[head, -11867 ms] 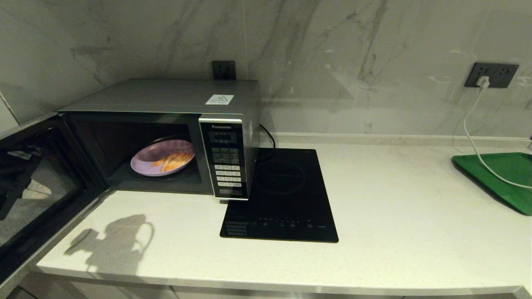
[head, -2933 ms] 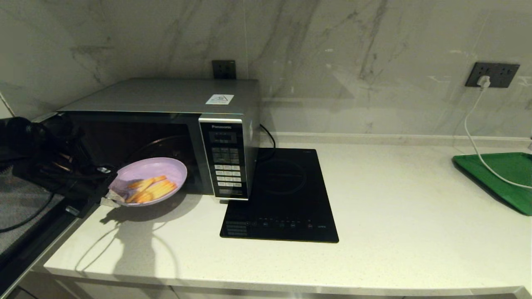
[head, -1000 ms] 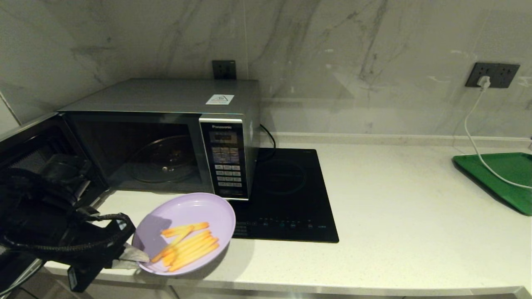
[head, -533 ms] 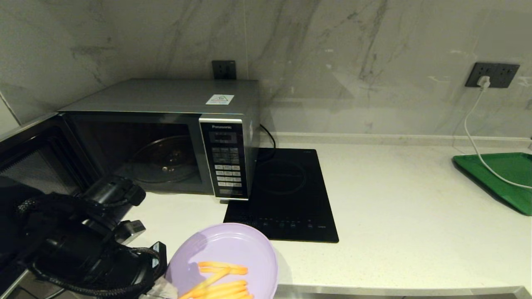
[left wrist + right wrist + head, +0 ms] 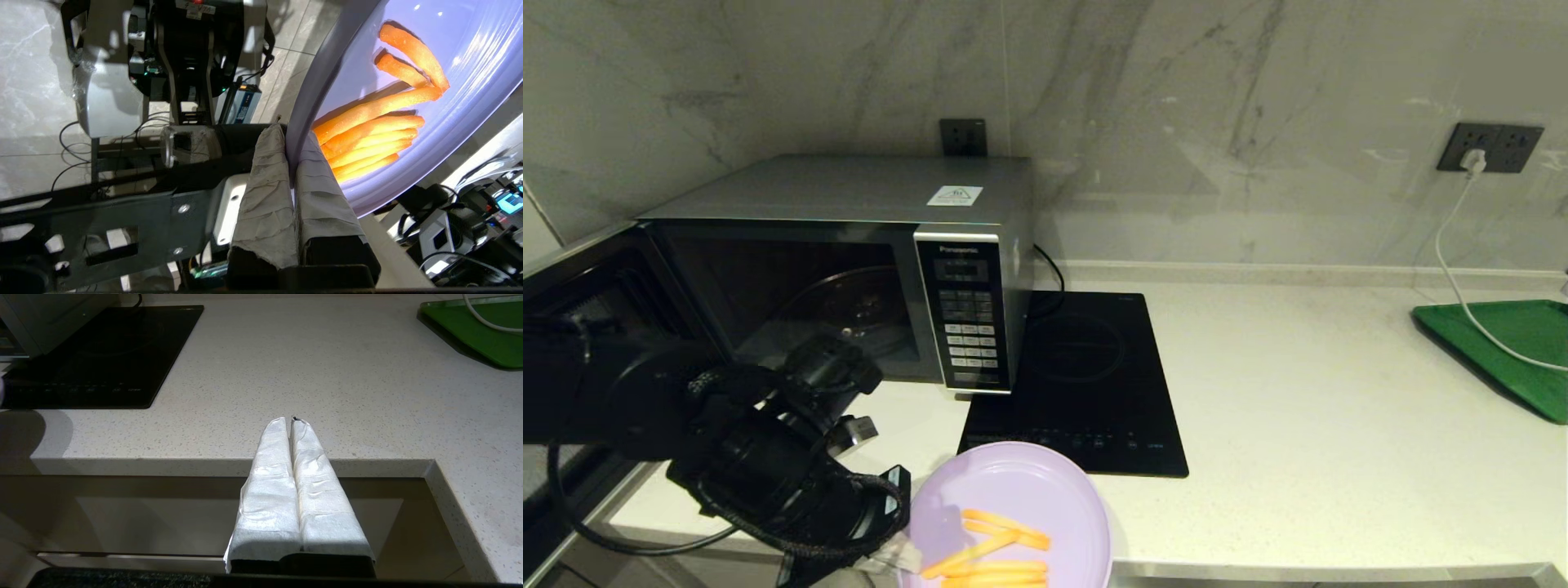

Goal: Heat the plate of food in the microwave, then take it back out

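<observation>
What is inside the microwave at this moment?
The microwave, its door open, holds only its round glass turntable. The near floor of the cavity is hidden by the left arm. The plate of food is outside, gripped by the left tool.

black induction hob [image 5: 1078,384], green tray [image 5: 1507,347], white cable [image 5: 1454,261], wall sockets [image 5: 1489,147]

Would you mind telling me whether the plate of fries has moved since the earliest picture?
Yes. The plate, pinched at its rim by the left pincer, has come out of the microwave to the counter's front edge, beside the hob.
</observation>
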Robot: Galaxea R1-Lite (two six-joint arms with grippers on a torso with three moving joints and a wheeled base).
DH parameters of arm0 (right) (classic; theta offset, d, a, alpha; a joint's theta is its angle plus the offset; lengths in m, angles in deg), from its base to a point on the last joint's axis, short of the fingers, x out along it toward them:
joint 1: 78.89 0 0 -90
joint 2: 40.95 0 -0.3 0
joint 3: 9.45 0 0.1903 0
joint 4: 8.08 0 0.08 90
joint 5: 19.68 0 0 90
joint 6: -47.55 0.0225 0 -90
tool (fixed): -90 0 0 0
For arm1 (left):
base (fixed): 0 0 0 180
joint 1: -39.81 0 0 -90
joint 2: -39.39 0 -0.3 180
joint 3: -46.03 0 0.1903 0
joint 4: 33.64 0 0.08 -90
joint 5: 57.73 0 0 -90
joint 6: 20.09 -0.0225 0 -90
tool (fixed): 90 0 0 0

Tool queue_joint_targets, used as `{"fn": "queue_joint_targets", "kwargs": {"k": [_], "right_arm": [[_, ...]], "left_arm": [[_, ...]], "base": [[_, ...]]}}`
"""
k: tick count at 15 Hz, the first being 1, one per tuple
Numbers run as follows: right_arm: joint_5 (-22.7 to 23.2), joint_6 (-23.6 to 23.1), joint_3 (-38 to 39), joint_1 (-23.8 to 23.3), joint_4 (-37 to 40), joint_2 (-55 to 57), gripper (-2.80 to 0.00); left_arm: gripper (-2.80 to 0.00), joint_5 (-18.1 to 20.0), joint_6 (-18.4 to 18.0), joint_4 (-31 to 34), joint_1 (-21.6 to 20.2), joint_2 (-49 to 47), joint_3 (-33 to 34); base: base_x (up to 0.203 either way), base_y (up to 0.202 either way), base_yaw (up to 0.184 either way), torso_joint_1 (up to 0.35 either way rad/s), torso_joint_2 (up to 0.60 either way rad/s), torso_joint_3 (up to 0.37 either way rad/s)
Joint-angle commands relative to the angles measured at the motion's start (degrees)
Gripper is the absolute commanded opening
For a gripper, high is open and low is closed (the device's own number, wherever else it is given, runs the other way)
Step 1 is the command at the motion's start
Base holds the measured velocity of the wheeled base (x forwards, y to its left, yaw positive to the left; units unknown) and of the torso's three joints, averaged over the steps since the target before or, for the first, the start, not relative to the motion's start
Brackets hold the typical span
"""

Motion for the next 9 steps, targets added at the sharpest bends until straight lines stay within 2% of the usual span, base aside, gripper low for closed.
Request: {"fn": "queue_joint_targets", "kwargs": {"k": [1,3,7,9], "right_arm": [[-0.01,0.04,0.05,0.02,0.01,-0.02,-2.8],[-0.01,0.04,-0.02,0.02,0.01,-0.02,-2.8],[-0.01,0.04,-0.02,0.02,0.01,-0.02,-2.8],[-0.01,0.04,-0.02,0.02,0.01,-0.02,-2.8]], "left_arm": [[-2.8,-0.01,1.82,0.23,1.7,-4.86,-3.76],[-2.8,-0.95,4.18,0.25,3.07,-7.47,-6.21],[-2.8,-8.25,4.95,0.28,3.38,-12.96,-11.59],[-2.8,-8.96,5.27,0.47,3.37,-14.53,-14.45]], "base": [[0.0,0.0,0.0,0.0,0.0,0.0],[0.0,0.0,0.0,0.0,0.0,0.0],[0.0,0.0,0.0,0.0,0.0,0.0],[0.0,0.0,0.0,0.0,0.0,0.0]]}}
